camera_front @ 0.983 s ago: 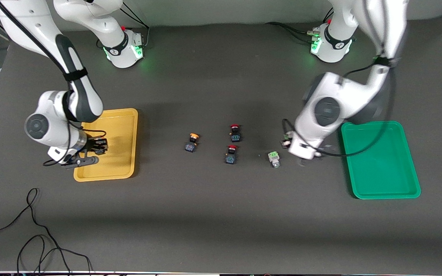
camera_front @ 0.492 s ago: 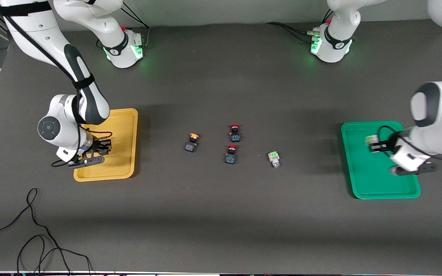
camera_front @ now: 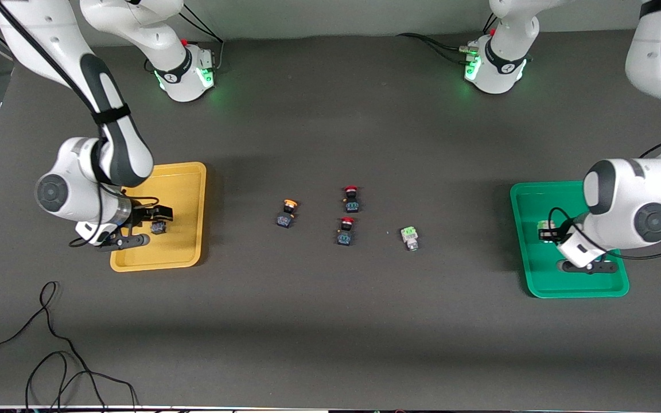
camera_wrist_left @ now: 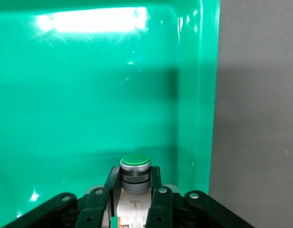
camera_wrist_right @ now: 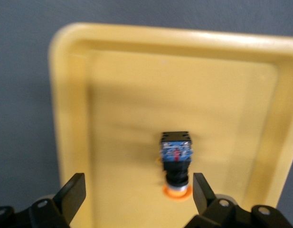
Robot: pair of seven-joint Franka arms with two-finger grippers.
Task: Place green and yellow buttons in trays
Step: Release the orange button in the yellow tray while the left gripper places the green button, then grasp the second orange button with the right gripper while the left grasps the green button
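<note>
Hanging low over the green tray (camera_front: 571,287), the left gripper (camera_front: 548,232) has carried a green button (camera_wrist_left: 135,167) across from the table's middle in the last second; its fingers (camera_wrist_left: 158,202) remain clamped on the whitish body, cap clear of the tray floor, so this delivery only lacks the release.

Over the yellow tray (camera_front: 187,258), the right gripper (camera_front: 157,221) has spread its fingers wide and holds nothing — a yellow button (camera_wrist_right: 175,159) now lies on its side on the tray floor under it, freshly let go. That one looks done.

Half the work remains, by my reading. Between the two trays, a second yellow button (camera_front: 288,212) sits nearest the yellow tray, a second green button (camera_front: 409,237) lies nearest the green tray, and two red buttons (camera_front: 348,215) rest between them — those should stay put.
</note>
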